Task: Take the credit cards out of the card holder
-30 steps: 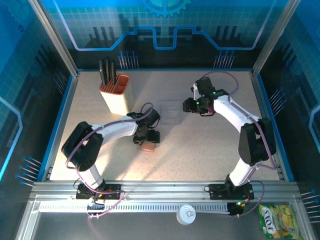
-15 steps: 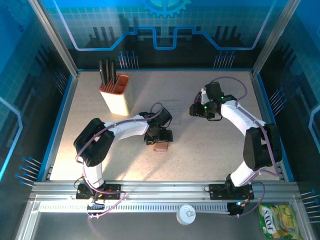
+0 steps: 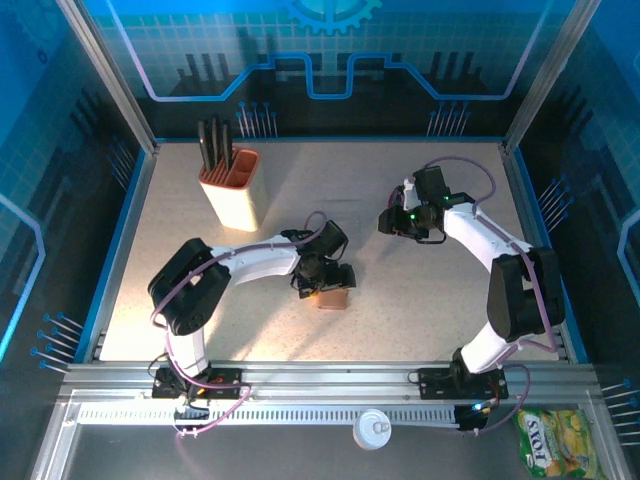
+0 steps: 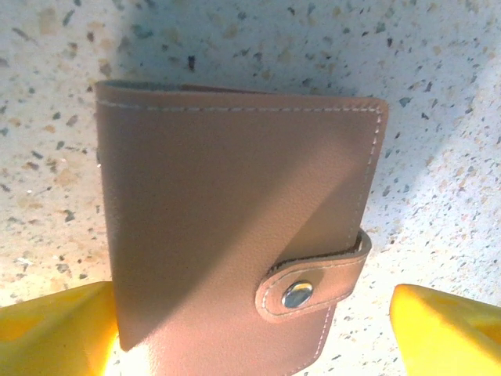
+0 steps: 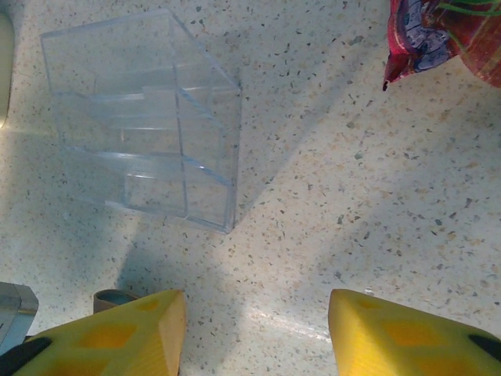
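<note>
A: Left gripper (image 4: 250, 329) and card holder (image 4: 235, 204) slid right since last frame.
B: Jaws?
A: Spread, card holder between them, snapped closed. Right gripper (image 5: 258, 333) spread too, clear case (image 5: 145, 125) ahead-left of it.

Card holder (image 3: 333, 298) on table (image 3: 420, 310), nr centre

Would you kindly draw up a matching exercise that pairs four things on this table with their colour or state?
Things:
1. card holder
2. plastic case
3. knife block
4. snack pouch

Descriptions:
A. orange and cream, with dark handles sticking up
B. transparent, with inner dividers
C. brown leather, strap snapped shut
D. pink-purple, crinkled

Pairs: 1-C, 2-B, 3-A, 4-D
</note>
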